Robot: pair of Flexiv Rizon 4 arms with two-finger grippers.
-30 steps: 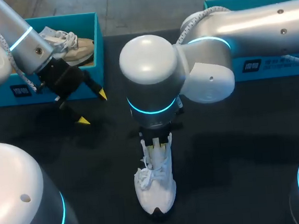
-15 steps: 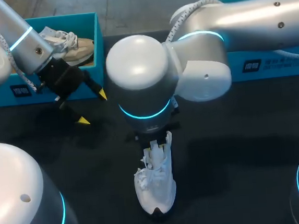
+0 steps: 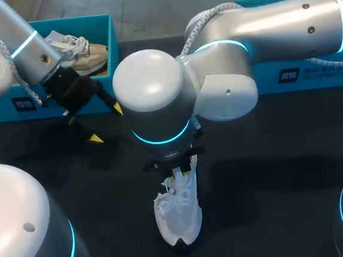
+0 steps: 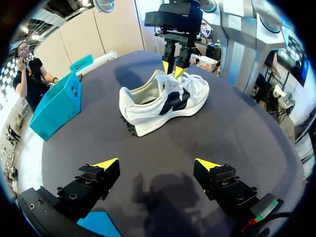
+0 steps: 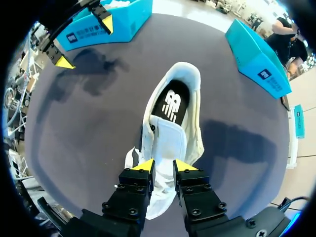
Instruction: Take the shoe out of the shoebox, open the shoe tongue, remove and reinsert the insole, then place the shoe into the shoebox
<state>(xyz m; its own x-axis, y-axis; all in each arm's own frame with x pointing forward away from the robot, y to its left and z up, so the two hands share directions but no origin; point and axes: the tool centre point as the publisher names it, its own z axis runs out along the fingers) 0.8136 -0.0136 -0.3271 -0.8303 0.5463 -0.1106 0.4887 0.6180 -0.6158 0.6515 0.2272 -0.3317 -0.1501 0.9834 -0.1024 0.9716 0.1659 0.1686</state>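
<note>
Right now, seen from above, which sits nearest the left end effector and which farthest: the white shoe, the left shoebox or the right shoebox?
From the left end effector:
1. left shoebox, just beside it, at the left.
2. white shoe, in the middle.
3. right shoebox, across at the far right.

White shoe (image 3: 179,219) stands upright on the dark table (image 3: 271,174), black insole (image 5: 172,104) lying inside, well clear of the teal shoebox (image 3: 323,82)

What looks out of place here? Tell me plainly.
Nothing stands out: the white shoe stands upright on the table, its insole lying inside, with the right gripper at its tongue.
</note>
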